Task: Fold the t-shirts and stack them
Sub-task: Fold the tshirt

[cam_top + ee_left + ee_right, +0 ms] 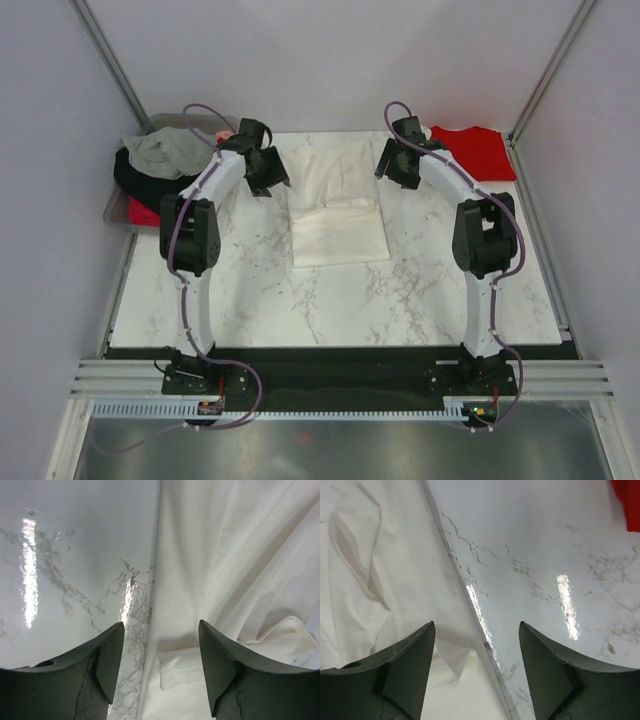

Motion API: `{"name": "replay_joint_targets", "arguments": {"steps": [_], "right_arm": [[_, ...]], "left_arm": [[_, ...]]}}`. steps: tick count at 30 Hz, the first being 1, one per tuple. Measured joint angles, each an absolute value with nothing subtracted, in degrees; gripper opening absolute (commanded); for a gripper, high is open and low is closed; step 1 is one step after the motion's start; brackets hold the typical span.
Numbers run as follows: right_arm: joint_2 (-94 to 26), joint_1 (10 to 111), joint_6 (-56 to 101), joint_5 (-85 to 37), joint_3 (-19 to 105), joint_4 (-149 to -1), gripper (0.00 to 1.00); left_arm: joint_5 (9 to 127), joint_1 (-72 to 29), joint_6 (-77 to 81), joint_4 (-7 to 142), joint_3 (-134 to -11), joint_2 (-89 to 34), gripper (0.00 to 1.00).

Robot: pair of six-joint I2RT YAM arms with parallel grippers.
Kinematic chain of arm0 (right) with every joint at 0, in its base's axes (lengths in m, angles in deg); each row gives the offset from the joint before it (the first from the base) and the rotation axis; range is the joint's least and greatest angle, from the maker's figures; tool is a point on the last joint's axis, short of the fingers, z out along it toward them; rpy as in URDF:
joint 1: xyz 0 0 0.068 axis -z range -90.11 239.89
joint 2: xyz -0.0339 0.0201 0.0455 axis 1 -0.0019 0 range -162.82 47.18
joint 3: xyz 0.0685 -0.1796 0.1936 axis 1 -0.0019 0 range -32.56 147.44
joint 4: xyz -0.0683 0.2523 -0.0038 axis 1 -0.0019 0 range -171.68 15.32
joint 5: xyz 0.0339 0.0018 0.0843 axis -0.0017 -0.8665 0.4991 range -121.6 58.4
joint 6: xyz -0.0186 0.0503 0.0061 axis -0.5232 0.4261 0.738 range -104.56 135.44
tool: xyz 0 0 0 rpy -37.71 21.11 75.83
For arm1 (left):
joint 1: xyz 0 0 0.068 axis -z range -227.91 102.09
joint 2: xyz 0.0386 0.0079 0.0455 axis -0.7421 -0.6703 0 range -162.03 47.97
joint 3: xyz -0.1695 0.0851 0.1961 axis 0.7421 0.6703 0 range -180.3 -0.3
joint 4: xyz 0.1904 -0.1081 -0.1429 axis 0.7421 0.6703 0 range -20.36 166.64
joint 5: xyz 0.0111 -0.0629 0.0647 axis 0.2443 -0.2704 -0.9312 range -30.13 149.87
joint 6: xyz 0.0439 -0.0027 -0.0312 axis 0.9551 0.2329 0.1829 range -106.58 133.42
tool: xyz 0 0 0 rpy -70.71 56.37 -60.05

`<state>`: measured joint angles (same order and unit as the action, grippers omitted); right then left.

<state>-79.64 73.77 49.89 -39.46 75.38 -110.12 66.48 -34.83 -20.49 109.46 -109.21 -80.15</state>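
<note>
Left pincer point(262, 172) and right pincer point(397, 165) both gape open, holding nothing, one above each side edge of the folded cream-white t-shirt point(338, 215) on the counter point(400, 290). The red t-shirt point(475, 150) lies apart, to the cream-white one's far right.

My fingers point(107, 662) stand apart at the bottom of the view, with nothing between them. The edge of the cream tee point(235, 555) runs down toward the gap. Cloth fills the right side, and bare marble worktop point(75, 540) with bright glare streaks fills the left. One finger hangs over marble, the other over cloth. Near the gap a folded corner of the tee lies on a lower layer, and creases run toward a bunched fold at the right edge.
</note>
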Motion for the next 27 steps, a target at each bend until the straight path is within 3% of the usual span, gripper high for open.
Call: {"name": "replay_joint_targets", "arguments": {"steps": [4,8,11,20,27], "right_arm": [[-70.1,73.2,49.6,-40.3,68.5,-109.5,0.74],[-56.4,65.7,49.8,-40.2,56.8,-106.9,0.72],[-53.3,58.1,50.4,-38.8,53.0,-104.2,0.7],[-68.4,53.8,50.4,-37.4,53.1,-103.2,0.66],[-77.4,54.9,47.8,-38.5,64.8,-106.0,0.66]], "left_arm": [[66.4,-35.8,-20.0,111.6,-104.8,-72.5,0.67],[67.8,-35.2,-19.2,111.1,-89.1,-56.0,0.65],[68.6,-34.8,-18.1,111.4,-76.4,-42.6,0.65],[68.9,-34.7,-14.6,112.9,-51.6,-14.1,0.66],[69.0,-34.7,-14.1,109.8,-46.7,4.4,0.68]]}}
